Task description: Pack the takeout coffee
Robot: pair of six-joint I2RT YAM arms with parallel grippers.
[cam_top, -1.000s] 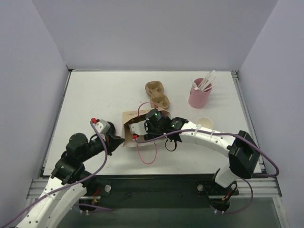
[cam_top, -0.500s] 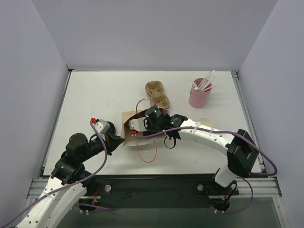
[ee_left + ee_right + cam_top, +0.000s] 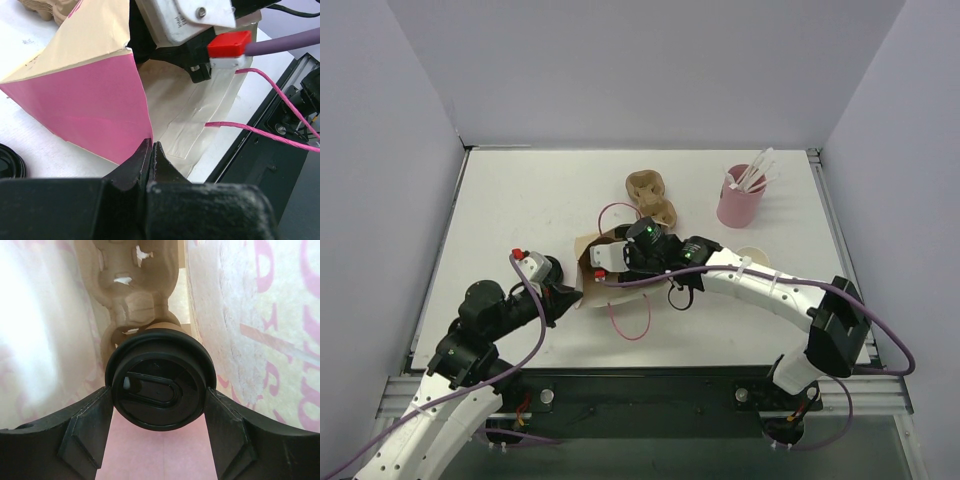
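At the middle of the bench, the paper bag (image 3: pixel 588 252) stands upright, its mouth edge pinched tight by the left end effector (image 3: pixel 151 150). The right end effector (image 3: pixel 157 407) is inside it, clamped around a black-lidded coffee cup (image 3: pixel 159 385). Over the last second that wrist has edged upward. I'd say the cup is nearly placed, not yet released. A second, open paper cup (image 3: pixel 753 252) sits beside the right arm.

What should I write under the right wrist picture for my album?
The right arm's jaws grip a black-lidded coffee cup inside the paper bag.
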